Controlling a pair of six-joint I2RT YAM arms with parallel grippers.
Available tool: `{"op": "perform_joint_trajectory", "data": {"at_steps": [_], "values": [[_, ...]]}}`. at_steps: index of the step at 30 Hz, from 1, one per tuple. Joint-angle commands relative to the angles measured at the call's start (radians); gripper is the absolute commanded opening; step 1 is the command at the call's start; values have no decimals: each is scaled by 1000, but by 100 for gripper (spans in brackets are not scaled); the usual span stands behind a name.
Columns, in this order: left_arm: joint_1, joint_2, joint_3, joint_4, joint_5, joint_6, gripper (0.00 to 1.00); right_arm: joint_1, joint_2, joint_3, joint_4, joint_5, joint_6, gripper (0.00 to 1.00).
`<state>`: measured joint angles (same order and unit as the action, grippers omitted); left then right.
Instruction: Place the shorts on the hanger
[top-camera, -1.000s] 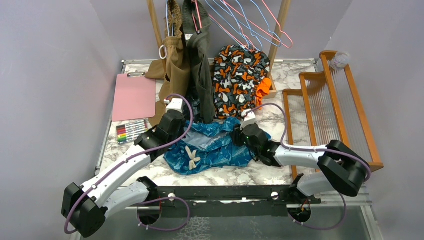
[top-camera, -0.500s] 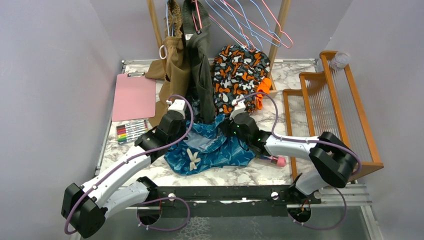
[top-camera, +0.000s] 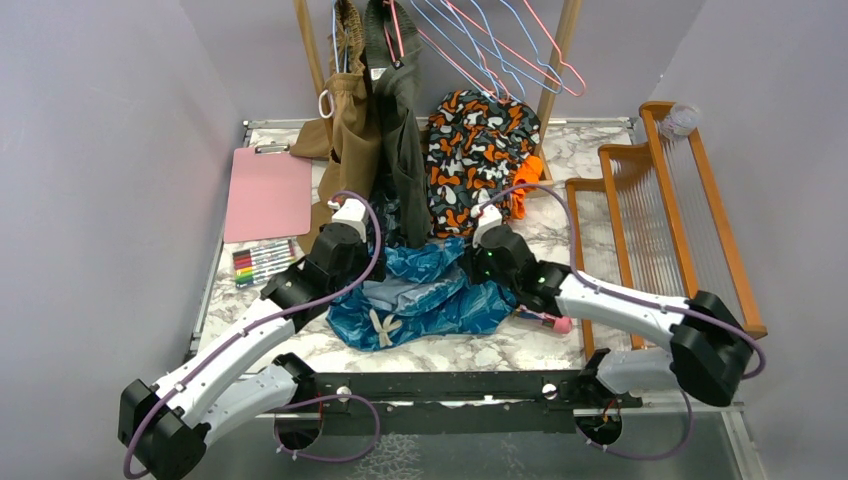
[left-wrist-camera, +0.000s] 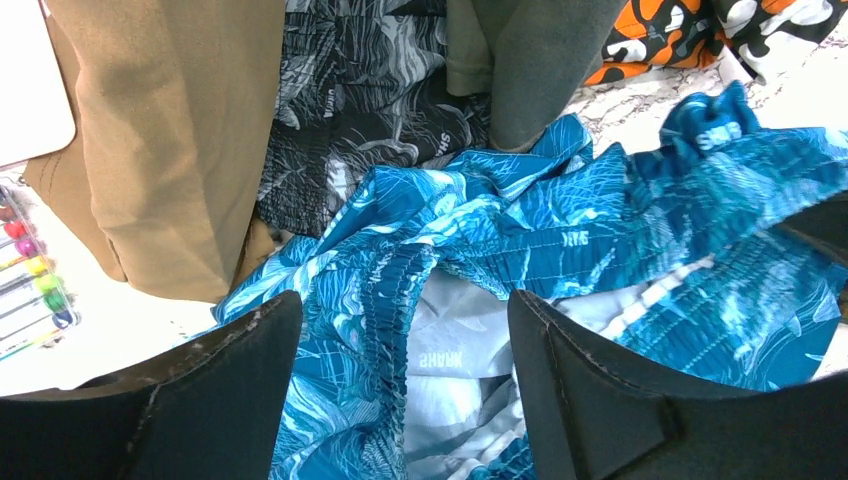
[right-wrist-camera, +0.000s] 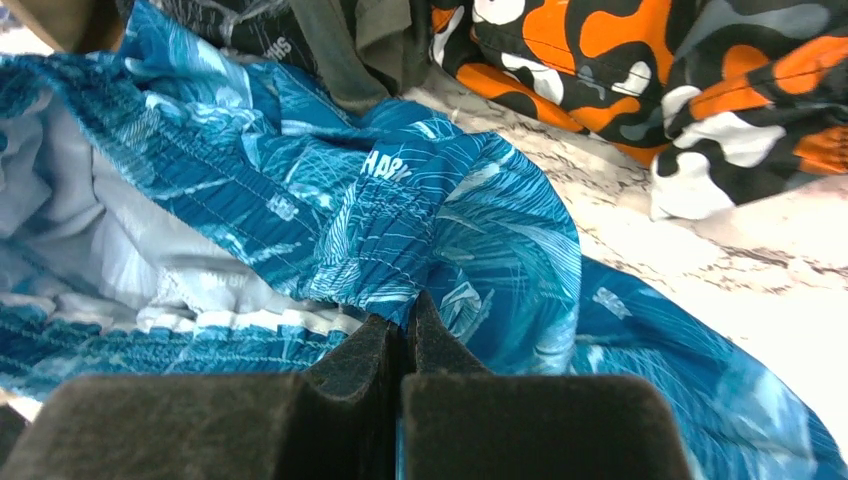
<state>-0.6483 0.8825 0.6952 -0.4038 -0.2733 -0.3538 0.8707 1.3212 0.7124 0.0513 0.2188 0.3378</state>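
At the bottom centre the right gripper has its two dark fingers pressed together, with a fold of the shorts caught at the tips. The shorts fill the left and middle of the frame, and their pale lining shows at the left. At the upper right an orange garment lies on the marble table. An olive garment shows at the top edge.

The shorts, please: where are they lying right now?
In the top external view the shorts lie crumpled mid-table between the arms, just in front of the orange-patterned garment; the right end effector pinches their fabric.
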Motion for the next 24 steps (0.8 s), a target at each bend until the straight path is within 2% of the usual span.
{"op": "perform_joint_trajectory", "data": {"at_steps": [1,6,10,14,24], "values": [[0,3,50,-27,27,77,80,5,-102,-36,-152,-36,-101,1],[-2,29,119,-100,92,221,84,5,-173,-33,-222,-47,-101,1],[-7,62,152,-122,222,250,84,5,-196,-12,-294,-24,-87,1],[-23,98,184,-147,273,268,84,5,-233,-13,-344,-7,-80,1],[-34,257,237,-209,188,253,83,5,-306,17,-432,29,-73,1]]}}
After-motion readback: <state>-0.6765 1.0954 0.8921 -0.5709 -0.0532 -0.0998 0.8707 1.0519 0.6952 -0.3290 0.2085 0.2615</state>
